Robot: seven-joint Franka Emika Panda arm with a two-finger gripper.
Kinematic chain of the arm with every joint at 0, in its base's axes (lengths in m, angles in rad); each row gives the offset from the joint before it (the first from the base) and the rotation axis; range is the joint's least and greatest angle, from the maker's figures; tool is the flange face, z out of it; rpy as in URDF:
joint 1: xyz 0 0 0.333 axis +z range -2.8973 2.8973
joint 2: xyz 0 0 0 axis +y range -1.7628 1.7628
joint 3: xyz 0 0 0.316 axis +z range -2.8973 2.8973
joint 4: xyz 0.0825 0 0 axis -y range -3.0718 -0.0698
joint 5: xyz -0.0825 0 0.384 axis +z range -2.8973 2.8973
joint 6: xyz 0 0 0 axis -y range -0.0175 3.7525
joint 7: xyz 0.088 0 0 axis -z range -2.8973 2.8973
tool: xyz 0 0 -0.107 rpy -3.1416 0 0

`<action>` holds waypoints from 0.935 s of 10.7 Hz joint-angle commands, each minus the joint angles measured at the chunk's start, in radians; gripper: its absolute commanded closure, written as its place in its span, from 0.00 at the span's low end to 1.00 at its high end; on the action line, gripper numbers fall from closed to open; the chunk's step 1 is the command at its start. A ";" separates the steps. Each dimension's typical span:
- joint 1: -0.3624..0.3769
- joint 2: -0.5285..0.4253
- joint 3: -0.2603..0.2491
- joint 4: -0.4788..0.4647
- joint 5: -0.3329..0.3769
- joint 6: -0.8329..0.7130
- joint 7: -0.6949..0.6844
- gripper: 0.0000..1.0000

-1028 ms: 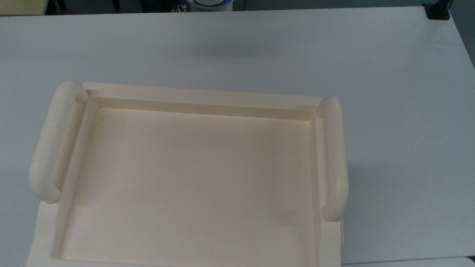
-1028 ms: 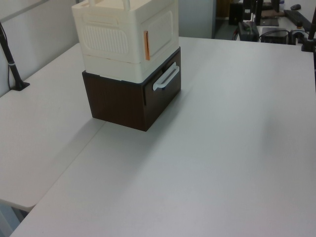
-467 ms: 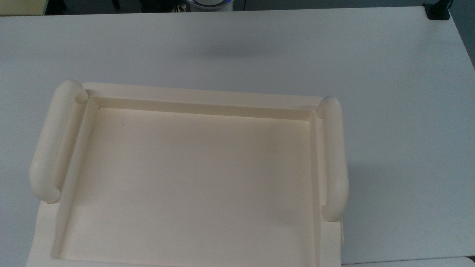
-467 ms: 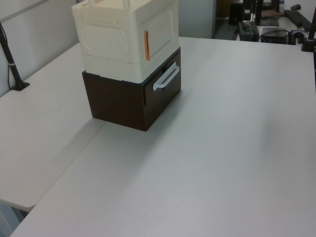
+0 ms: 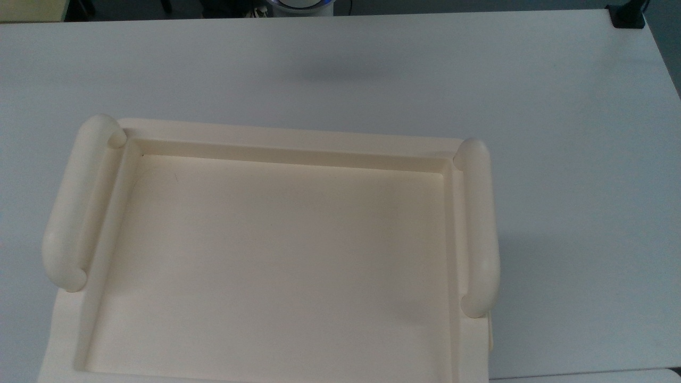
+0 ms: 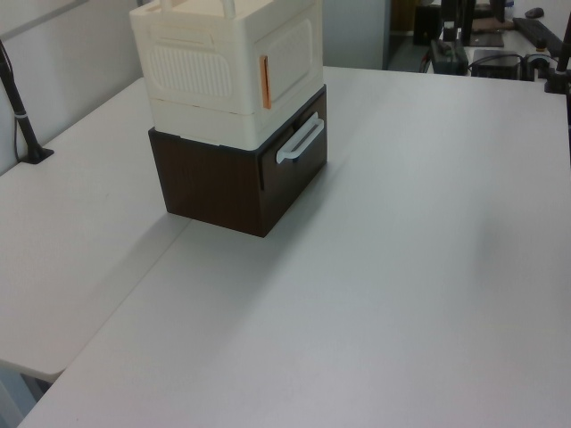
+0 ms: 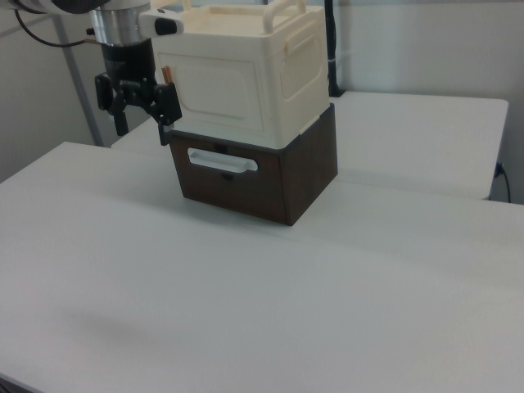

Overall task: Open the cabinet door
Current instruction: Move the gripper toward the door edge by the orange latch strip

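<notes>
The cream cabinet stands on a dark brown drawer box. In the top view I look down on its recessed top and two rounded side rails. The cabinet door is a flat panel lying flush and closed. In the left view, the cabinet door has an orange strip at its left edge. My gripper hangs at the right view's left, beside the door's left edge and apart from it. Its black fingers are open with nothing between them.
The brown box has a white bar handle below the door. The white table spreads wide in front of the cabinet. A black clamp post stands at the left view's left, and desk clutter lies at the far right.
A faint shadow on the table has drifted slightly toward the top view's right. The cabinet and its door have not moved.
</notes>
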 commanded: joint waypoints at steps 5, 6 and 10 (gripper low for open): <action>0.148 0.172 0.004 -0.003 0.058 0.416 0.168 0.00; 0.161 0.175 0.004 -0.003 0.052 0.545 0.174 0.00; 0.177 0.218 0.004 0.000 0.011 0.808 0.174 0.00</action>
